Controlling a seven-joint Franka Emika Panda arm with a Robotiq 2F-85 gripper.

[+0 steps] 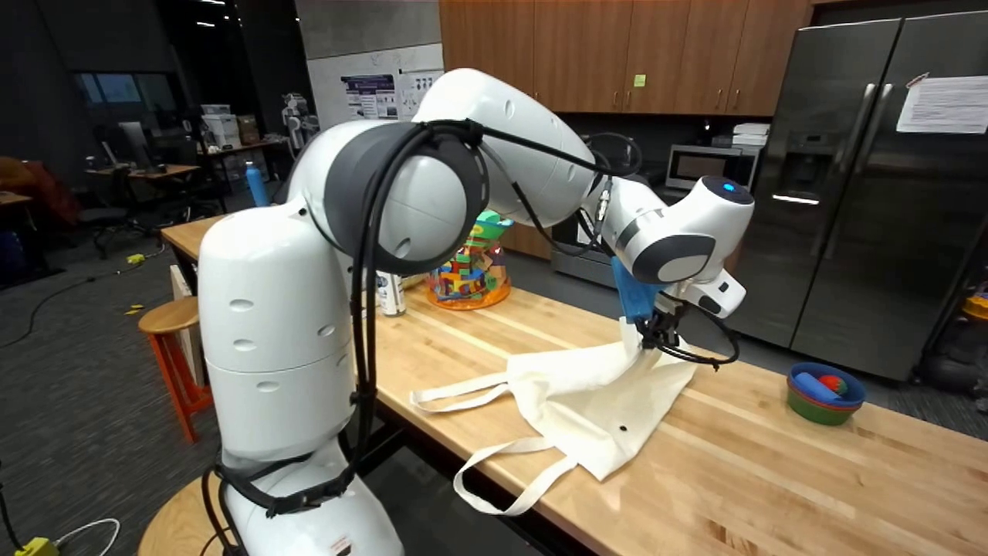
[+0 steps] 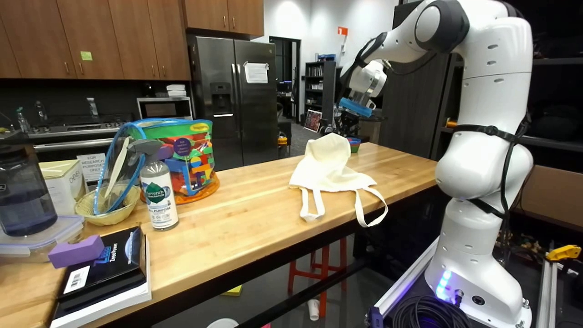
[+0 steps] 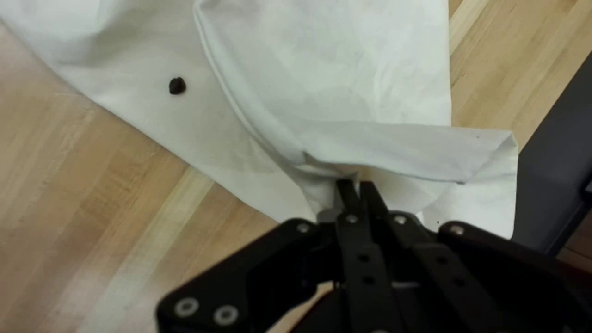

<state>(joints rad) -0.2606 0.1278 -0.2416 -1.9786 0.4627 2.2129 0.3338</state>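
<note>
- Cloth bag (image 1: 590, 401): one, with two strap loops (image 2: 319, 202), lay on one table (image 1: 772, 463).
- Gripper (image 3: 355, 185): one; its jaws were clamped on the bag.
- Spray bottle (image 2: 158, 196): one, stood upright.

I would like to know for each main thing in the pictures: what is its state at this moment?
Tote bag: rumpled, partly raised.
Claw: shut on this bag's cloth.
Bowls: nested, upright, not empty.
Spray bottle: upright.
Toy-block bag: standing, filled.
Fridge: both doors closed.
Wall cabinets: closed.
Base light: lit blue.
</note>
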